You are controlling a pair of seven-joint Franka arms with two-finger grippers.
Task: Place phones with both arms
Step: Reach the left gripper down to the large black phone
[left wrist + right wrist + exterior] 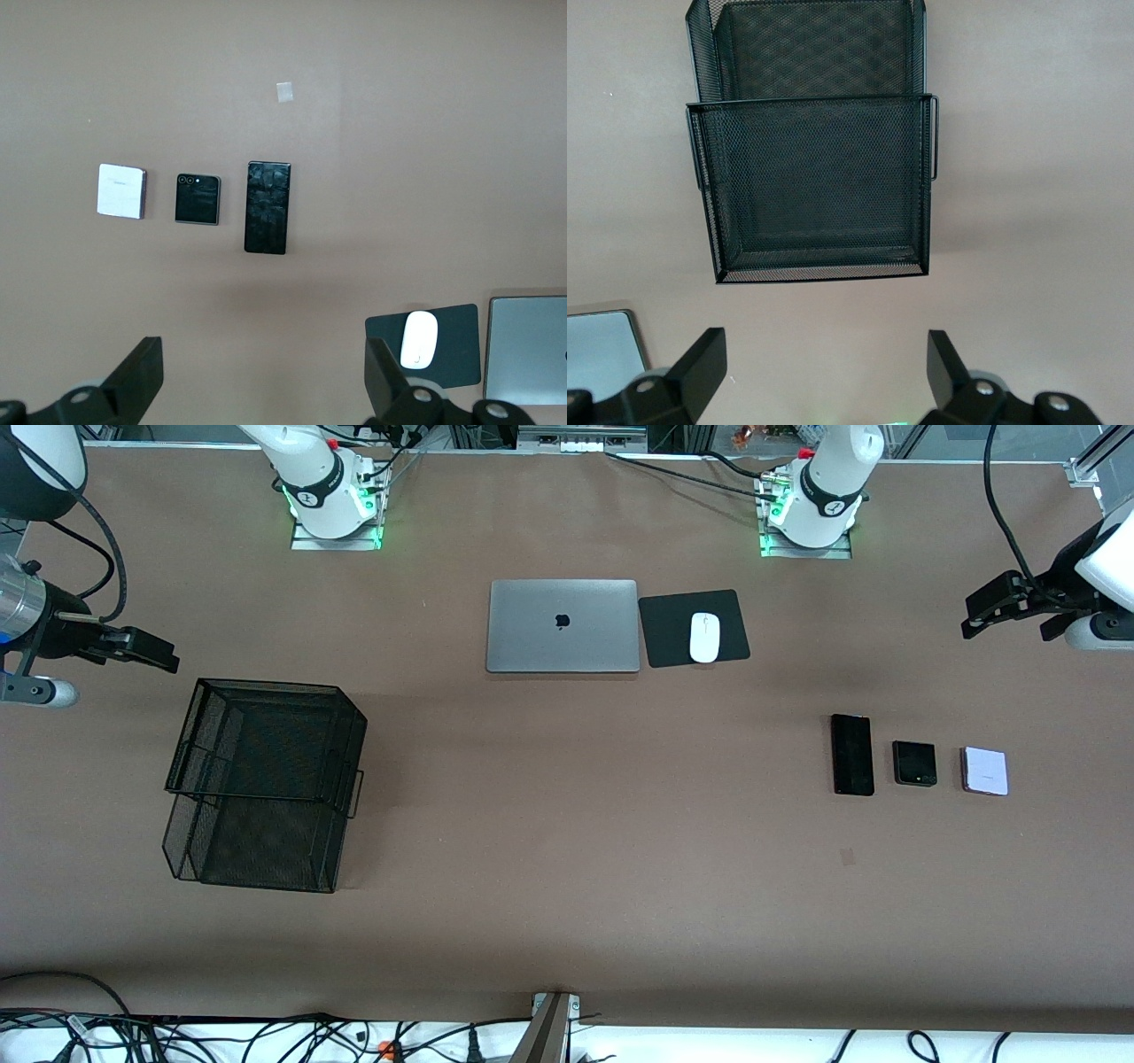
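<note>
Three phones lie flat in a row on the brown table toward the left arm's end: a long black slab (pixel 852 754), a small squarish black one (pixel 914 763) and a small pale lavender-white one (pixel 985 771). The left wrist view shows them too: slab (pixel 267 207), small black (pixel 197 199), lavender (pixel 121 190). My left gripper (pixel 1010 613) hangs open and empty above the table's edge at its own end; its fingers stand wide apart in its wrist view (pixel 263 359). My right gripper (pixel 133 646) is open and empty, up in the air near the black mesh tray (pixel 257 841).
The two-tier mesh tray also fills the right wrist view (pixel 815 186), with the right gripper (pixel 824 350) clear of it. A closed grey laptop (pixel 563 626) and a white mouse (pixel 704 638) on a black pad (pixel 664 629) lie near the arm bases. A small tape mark (pixel 847 856) is nearer the camera than the phones.
</note>
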